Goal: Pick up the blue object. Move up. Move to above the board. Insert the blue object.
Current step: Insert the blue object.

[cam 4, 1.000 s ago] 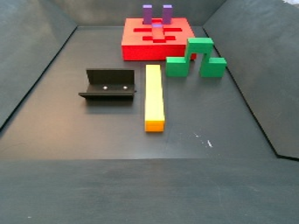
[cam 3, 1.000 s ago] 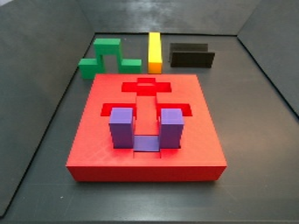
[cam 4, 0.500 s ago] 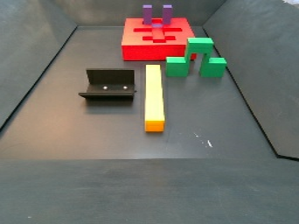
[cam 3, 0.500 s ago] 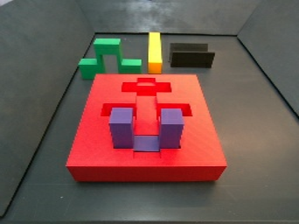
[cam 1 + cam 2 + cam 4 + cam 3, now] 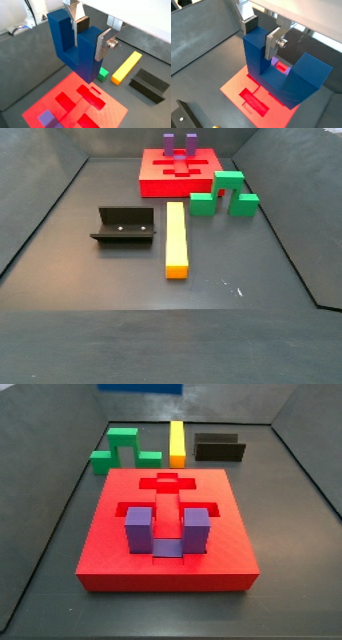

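Observation:
In both wrist views my gripper (image 5: 90, 35) (image 5: 261, 36) is shut on one prong of the blue object (image 5: 77, 50) (image 5: 261, 60), a dark blue U-shaped block. It hangs with its base bar down, high above the red board (image 5: 67, 107) (image 5: 244, 85). In a side view only a blue strip (image 5: 140, 388) shows at the top edge, and the gripper itself is out of frame. The board (image 5: 120, 554) (image 5: 160, 183) lies flat with open recesses in its top.
A purple U-shaped block (image 5: 167, 534) (image 5: 179, 142) stands in a board recess. A green block (image 5: 123, 446) (image 5: 223, 193), a yellow bar (image 5: 177, 442) (image 5: 175, 238) and the dark fixture (image 5: 221, 448) (image 5: 127, 226) sit on the floor beside the board.
A strip of the blue object has come into sight at the top edge of a side view. The pieces on the floor and the board have not moved.

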Robot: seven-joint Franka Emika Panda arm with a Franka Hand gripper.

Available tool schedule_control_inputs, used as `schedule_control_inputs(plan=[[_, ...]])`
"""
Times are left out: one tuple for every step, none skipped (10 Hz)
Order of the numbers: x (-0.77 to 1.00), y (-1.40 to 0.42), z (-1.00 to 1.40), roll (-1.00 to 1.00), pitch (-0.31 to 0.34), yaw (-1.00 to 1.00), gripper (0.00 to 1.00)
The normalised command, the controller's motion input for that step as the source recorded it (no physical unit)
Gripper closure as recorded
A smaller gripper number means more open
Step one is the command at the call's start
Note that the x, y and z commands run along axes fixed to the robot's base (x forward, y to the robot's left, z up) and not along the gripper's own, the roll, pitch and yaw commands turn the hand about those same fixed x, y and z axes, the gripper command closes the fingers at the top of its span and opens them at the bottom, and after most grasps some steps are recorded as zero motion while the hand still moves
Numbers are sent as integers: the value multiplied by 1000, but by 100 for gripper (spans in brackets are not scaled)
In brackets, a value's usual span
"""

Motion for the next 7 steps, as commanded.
schedule_control_inputs(plan=[[617, 151, -546, 169, -96, 17, 100], [554, 129, -446, 113, -93, 0, 100], [566, 137, -431, 89, -77, 0, 100], [500, 146, -417, 66, -80, 0, 100], [397, 174, -403, 0, -80, 0, 100], [329, 171, -400, 0, -77, 0, 100], [246, 160, -403, -3, -103, 0, 100]])
